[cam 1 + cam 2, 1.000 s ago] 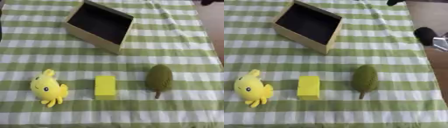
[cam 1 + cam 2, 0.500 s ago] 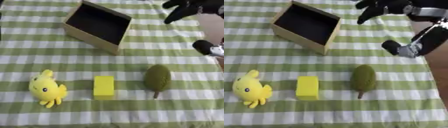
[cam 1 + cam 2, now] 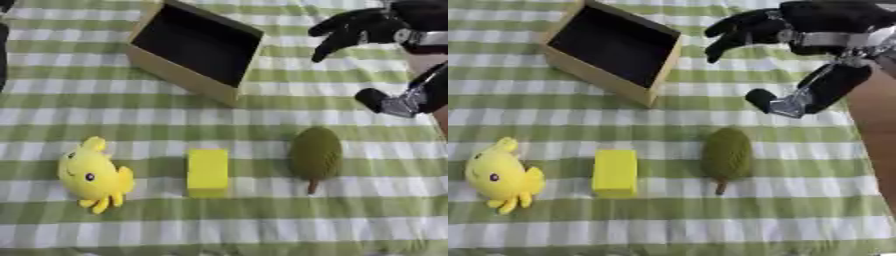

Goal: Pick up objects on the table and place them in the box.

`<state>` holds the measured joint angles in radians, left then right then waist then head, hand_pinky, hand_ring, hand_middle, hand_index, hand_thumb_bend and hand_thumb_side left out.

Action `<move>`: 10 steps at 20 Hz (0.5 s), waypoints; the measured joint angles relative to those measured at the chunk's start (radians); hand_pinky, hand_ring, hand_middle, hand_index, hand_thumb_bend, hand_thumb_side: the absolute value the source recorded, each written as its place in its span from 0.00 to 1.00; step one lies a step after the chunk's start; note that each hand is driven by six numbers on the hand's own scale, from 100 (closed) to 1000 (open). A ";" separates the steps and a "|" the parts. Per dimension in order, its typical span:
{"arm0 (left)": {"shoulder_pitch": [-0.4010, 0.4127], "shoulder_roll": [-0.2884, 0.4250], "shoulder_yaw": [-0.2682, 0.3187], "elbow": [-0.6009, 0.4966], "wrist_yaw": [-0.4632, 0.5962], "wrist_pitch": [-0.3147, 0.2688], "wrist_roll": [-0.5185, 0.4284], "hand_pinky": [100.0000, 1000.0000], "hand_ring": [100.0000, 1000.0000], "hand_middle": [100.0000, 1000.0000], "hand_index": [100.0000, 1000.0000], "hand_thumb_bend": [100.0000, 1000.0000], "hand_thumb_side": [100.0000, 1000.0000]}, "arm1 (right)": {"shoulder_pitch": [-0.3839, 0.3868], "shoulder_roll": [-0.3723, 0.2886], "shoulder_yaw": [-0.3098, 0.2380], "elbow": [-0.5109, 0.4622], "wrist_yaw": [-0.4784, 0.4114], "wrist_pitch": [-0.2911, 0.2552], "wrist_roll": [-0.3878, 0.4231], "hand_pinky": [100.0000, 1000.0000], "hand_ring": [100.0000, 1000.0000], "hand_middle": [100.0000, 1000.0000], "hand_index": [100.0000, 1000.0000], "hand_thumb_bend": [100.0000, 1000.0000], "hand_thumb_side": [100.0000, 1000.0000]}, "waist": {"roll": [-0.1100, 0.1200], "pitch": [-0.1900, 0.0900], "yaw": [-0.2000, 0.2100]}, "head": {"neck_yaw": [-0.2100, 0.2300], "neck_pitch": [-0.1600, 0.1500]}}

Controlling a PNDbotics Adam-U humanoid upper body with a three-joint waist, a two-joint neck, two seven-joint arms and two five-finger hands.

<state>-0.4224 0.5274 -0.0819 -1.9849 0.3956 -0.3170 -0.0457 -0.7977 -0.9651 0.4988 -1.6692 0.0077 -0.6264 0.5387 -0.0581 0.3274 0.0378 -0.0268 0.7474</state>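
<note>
A staged tabletop test bench, not a lived-in room: my table wears a green-and-white checked cloth [image 3: 262,107], and on it sit only a tan open box [image 3: 194,49], a yellow plush toy [image 3: 92,176], a yellow block [image 3: 207,171] and a green leaf-shaped toy [image 3: 315,155], the three toys set well apart in a tidy row.

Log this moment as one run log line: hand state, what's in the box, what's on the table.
right robot hand: open, above table, holding nothing | box: empty | on cloth: yellow plush toy, yellow block, green leaf-shaped toy | left robot hand: partly visible at the left edge
</note>
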 measured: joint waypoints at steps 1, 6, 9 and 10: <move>0.000 0.000 0.000 0.000 0.000 0.001 -0.002 0.69 0.76 0.72 0.83 0.00 0.52 | 0.005 0.007 0.002 0.013 0.005 0.006 0.006 1.00 1.00 0.76 0.98 0.00 0.31 | 0.000 0.000 0.001 | 0.000 0.000; 0.001 0.000 -0.001 0.000 0.000 0.004 -0.006 0.69 0.77 0.72 0.82 0.00 0.52 | 0.020 0.036 0.008 0.042 0.024 0.034 0.034 1.00 1.00 0.76 0.99 0.13 0.26 | 0.000 0.000 0.001 | 0.000 0.000; 0.001 -0.001 -0.003 0.000 0.001 0.007 -0.009 0.69 0.77 0.72 0.82 0.00 0.52 | 0.034 0.043 0.014 0.042 0.052 0.041 0.041 1.00 1.00 0.77 0.99 0.20 0.26 | 0.000 0.000 0.001 | 0.000 0.000; 0.001 -0.001 -0.005 0.000 0.001 0.007 -0.009 0.69 0.77 0.72 0.82 0.00 0.52 | 0.039 0.046 0.016 0.042 0.065 0.042 0.042 1.00 1.00 0.77 0.99 0.24 0.24 | 0.000 0.000 0.001 | 0.000 0.000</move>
<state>-0.4217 0.5264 -0.0868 -1.9849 0.3963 -0.3102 -0.0546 -0.7588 -0.9190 0.5147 -1.6270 0.0725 -0.5847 0.5804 -0.0581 0.3274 0.0390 -0.0272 0.7477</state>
